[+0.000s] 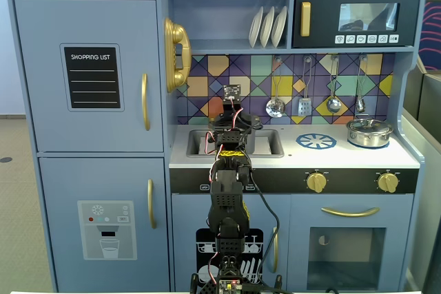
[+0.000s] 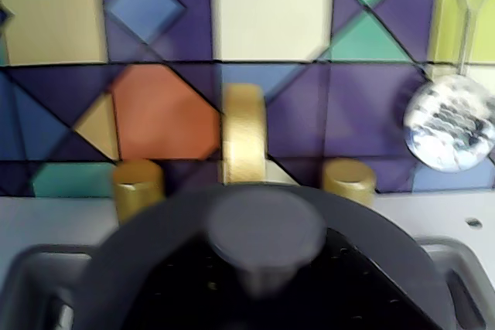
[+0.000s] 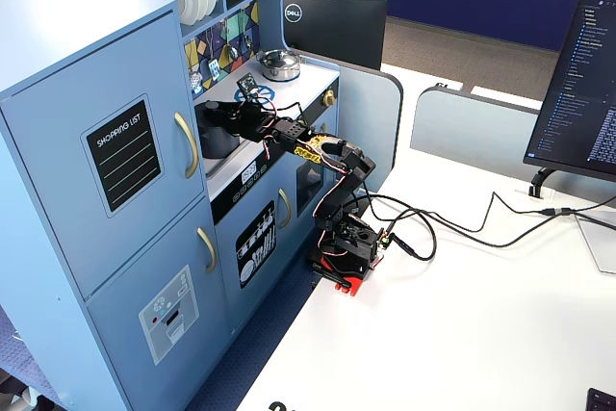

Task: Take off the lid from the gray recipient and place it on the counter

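In a fixed view, the black arm's hand (image 1: 233, 123) reaches over the sink recess of the white bench (image 1: 344, 158); its grip cannot be told. In the wrist view, the round matte dark-gray lid (image 2: 267, 229) sits close below, before gold taps.

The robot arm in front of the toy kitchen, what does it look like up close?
The arm is a slim chain of black blocky segments. A yellow-and-black striped sticker sits near its upper joint. Thin red, white and black wires loop between the segments. Its base has red parts, and black cables trail from it across the white desk. The gripper is too hidden to describe.
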